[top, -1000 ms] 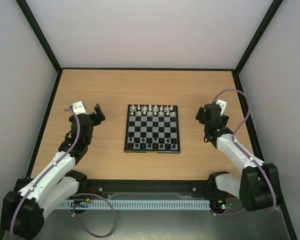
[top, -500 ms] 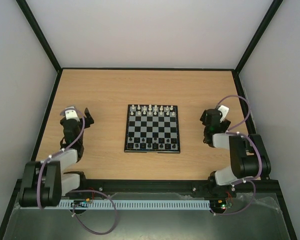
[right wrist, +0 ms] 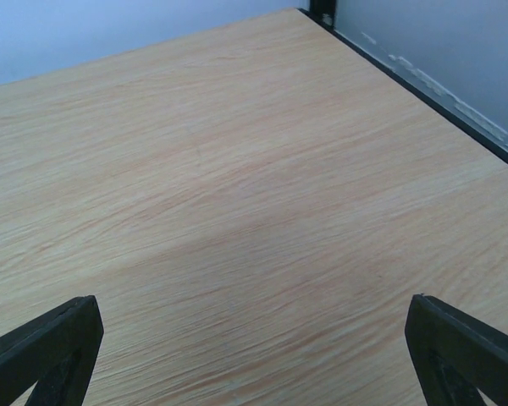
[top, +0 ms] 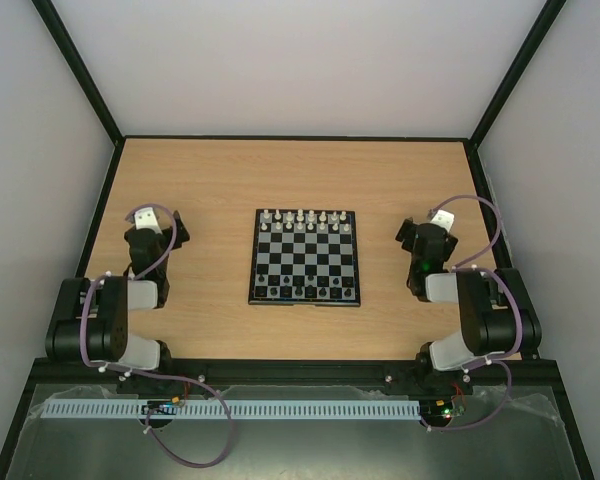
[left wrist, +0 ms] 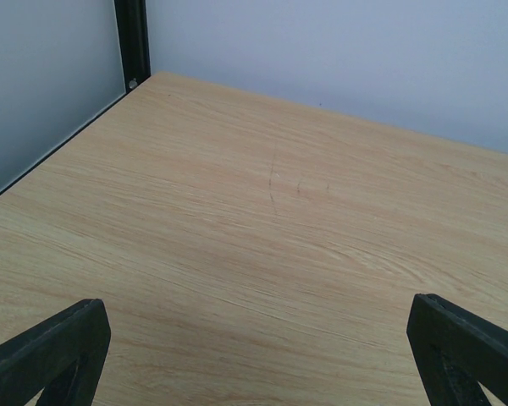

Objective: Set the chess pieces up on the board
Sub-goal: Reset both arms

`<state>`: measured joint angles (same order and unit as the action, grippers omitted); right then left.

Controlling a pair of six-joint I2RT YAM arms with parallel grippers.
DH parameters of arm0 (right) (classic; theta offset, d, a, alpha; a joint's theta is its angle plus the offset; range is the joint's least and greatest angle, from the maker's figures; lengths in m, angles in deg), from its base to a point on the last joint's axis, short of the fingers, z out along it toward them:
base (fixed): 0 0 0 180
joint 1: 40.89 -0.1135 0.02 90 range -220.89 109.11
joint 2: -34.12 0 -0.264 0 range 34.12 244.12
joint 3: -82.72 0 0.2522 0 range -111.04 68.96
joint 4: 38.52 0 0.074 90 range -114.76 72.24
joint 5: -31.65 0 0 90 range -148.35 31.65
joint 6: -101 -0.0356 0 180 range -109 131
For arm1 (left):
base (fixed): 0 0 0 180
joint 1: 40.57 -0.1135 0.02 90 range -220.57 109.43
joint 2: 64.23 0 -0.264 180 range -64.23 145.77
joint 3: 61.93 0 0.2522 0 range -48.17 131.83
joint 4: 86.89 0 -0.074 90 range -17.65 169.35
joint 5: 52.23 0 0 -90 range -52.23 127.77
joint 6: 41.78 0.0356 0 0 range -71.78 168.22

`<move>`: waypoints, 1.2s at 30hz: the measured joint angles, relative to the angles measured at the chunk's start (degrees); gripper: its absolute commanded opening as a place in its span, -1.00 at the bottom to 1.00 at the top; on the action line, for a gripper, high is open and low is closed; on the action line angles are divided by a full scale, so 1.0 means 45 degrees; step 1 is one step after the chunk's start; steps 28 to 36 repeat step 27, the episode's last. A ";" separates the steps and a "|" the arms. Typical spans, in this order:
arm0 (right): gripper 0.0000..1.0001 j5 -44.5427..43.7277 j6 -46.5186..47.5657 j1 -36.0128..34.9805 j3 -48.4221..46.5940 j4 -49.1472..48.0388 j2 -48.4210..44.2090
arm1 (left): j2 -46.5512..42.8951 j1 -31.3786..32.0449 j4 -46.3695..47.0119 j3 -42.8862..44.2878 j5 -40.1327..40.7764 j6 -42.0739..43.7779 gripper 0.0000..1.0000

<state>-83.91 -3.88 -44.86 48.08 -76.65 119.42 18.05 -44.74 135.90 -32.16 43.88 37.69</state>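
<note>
Black-fingered, spread wide: pulling left gripper and right gripper back from the small black-and-grey checkered chessboard, tiny black chess pieces seemingly ranked; finishing up.

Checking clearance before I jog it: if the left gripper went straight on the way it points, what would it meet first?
Nothing stands in its line: the left gripper faces only bare table, then probably the back wall. The board lies off to its right.

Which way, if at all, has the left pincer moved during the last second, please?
Yes. The left pincer has drawn back leftward, farther from the small black-and-grey checkered chessboard, which has stayed put; its jaws stand open.
</note>
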 measured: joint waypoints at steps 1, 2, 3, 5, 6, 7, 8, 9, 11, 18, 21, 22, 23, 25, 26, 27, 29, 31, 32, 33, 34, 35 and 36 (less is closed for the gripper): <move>0.97 0.0248 0.0155 -0.0005 0.0083 -0.0272 0.0024 | 0.0029 0.0000 0.0044 0.0005 -0.0005 0.0015 0.98; 0.97 0.0457 0.0301 -0.0015 0.0223 -0.0607 0.0024 | 0.0044 0.0000 0.0073 0.0015 -0.0015 0.0024 0.98; 0.97 0.0797 0.0471 -0.0019 0.0656 -0.1520 0.0024 | 0.0049 0.0000 0.0112 0.0015 -0.0019 0.0034 0.98; 0.97 0.1389 0.0777 -0.0044 0.1768 -0.2992 0.0019 | 0.0049 0.0000 0.0204 0.0015 -0.0034 0.0073 0.98; 0.97 0.1715 0.0957 -0.0039 0.2288 -0.3303 0.0024 | 0.0049 0.0000 0.0257 0.0010 -0.0039 0.0107 0.98; 0.97 0.1967 0.1078 -0.0039 0.2579 -0.3473 0.0063 | 0.0044 0.0005 0.0355 0.0005 -0.0039 0.0141 0.98; 0.97 0.2171 0.1190 -0.0039 0.2681 -0.3555 0.0117 | 0.0044 0.0010 0.0471 -0.0005 -0.0049 0.0185 0.98; 0.97 0.2317 0.1253 -0.0039 0.2637 -0.3570 0.0170 | 0.0053 0.0058 0.0627 -0.0019 -0.0078 0.0257 0.98; 0.97 0.2574 0.1355 -0.0039 0.2297 -0.3585 0.0277 | 0.0379 0.0214 0.1234 -0.0029 -0.0097 0.0476 0.98; 0.97 0.3113 0.1506 -0.0024 0.1889 -0.3730 0.0296 | 0.1049 0.0505 0.1413 -0.0019 -0.0355 0.0894 0.98; 0.97 0.3211 0.1506 -0.0024 0.1885 -0.3735 0.0296 | 0.1049 0.0607 0.1486 -0.0019 -0.0291 0.0991 0.98; 0.97 0.3240 0.1506 -0.0024 0.1885 -0.3730 0.0296 | 0.1049 0.0665 0.1491 -0.0019 -0.0228 0.1044 0.98; 0.97 0.3254 0.1506 -0.0024 0.1885 -0.3735 0.0296 | 0.1049 0.0719 0.1501 -0.0019 -0.0199 0.1083 0.98; 0.97 0.3288 0.1511 -0.0024 0.1875 -0.3725 0.0296 | 0.1049 0.0797 0.1520 -0.0019 -0.0117 0.1141 0.98; 0.97 0.3298 0.1511 -0.0019 0.1865 -0.3721 0.0301 | 0.1049 0.0806 0.1525 -0.0019 -0.0107 0.1156 0.98; 0.97 0.3308 0.1515 -0.0019 0.1846 -0.3721 0.0306 | 0.1049 0.0835 0.1530 -0.0019 -0.0102 0.1166 0.98; 0.97 0.3308 0.1515 -0.0019 0.1846 -0.3721 0.0306 | 0.1049 0.0835 0.1530 -0.0019 -0.0102 0.1166 0.98; 0.97 0.3308 0.1515 -0.0019 0.1846 -0.3721 0.0306 | 0.1049 0.0835 0.1530 -0.0019 -0.0102 0.1166 0.98; 0.97 0.3308 0.1515 -0.0019 0.1846 -0.3721 0.0306 | 0.1049 0.0835 0.1530 -0.0019 -0.0102 0.1166 0.98; 0.97 0.3308 0.1515 -0.0019 0.1846 -0.3721 0.0306 | 0.1049 0.0835 0.1530 -0.0019 -0.0102 0.1166 0.98; 0.97 0.3308 0.1515 -0.0019 0.1846 -0.3721 0.0306 | 0.1049 0.0835 0.1530 -0.0019 -0.0102 0.1166 0.98; 0.97 0.3308 0.1515 -0.0019 0.1846 -0.3721 0.0306 | 0.1049 0.0835 0.1530 -0.0019 -0.0102 0.1166 0.98; 0.97 0.3308 0.1515 -0.0019 0.1846 -0.3721 0.0306 | 0.1049 0.0835 0.1530 -0.0019 -0.0102 0.1166 0.98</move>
